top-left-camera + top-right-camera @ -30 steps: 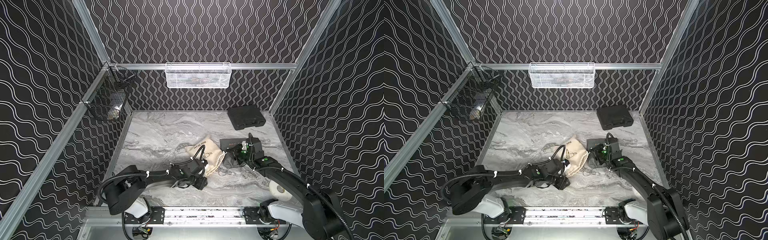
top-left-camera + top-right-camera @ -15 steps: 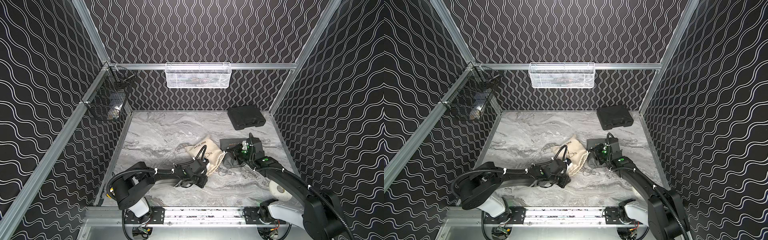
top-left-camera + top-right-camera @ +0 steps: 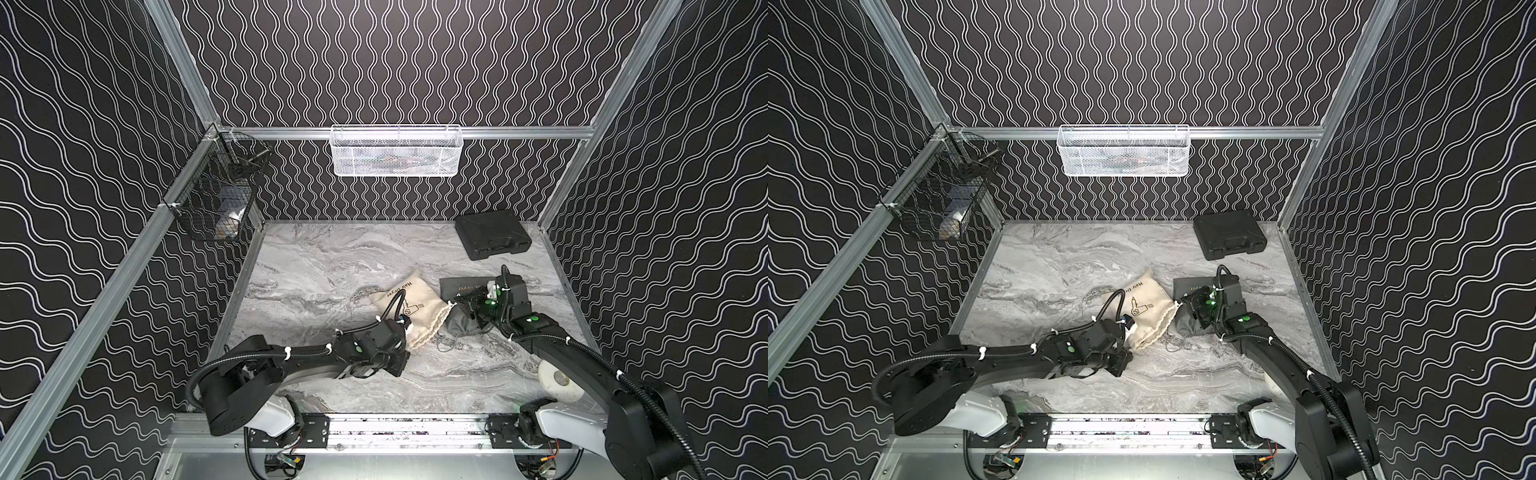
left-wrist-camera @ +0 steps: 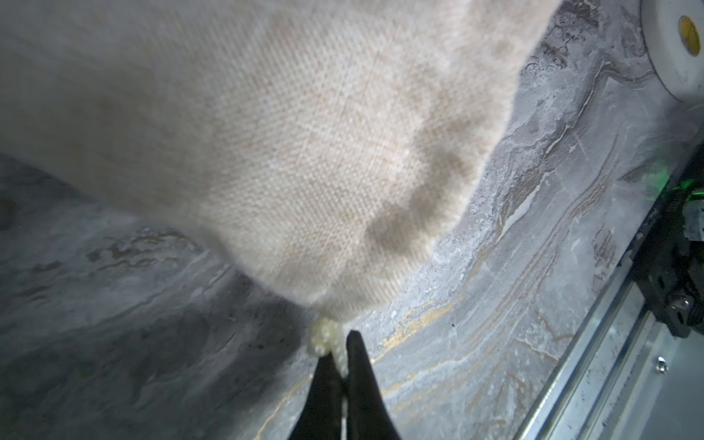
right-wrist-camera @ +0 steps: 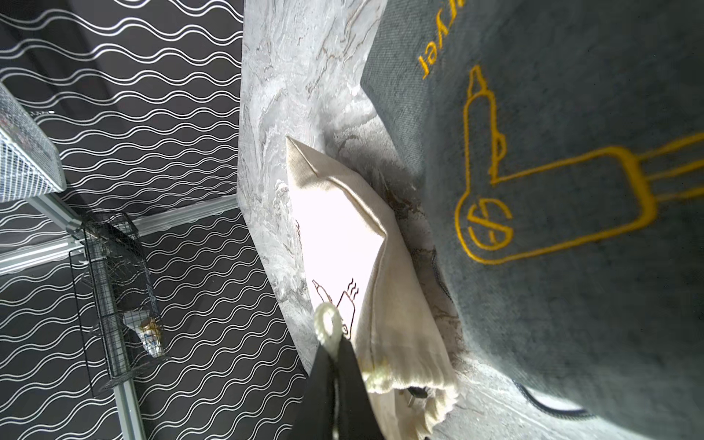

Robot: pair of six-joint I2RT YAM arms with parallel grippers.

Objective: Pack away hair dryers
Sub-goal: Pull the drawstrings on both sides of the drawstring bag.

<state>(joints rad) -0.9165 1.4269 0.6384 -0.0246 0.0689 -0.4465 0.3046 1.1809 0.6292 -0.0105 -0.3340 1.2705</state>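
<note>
Right, your left gripper is pinched on the drawstring knot of the beige pouch, lower centre in both top views; your right gripper is clamped on its drawstring loop. Hair dryers are hidden: you can't tell if they're inside it or the grey pouch just right.

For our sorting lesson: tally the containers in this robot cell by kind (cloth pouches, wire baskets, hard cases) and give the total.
Cloth pouches: 2 (beige pouch, grey pouch)
Wire baskets: 2 (white basket, black basket)
Hard cases: 1 (black case)
Total: 5
</note>
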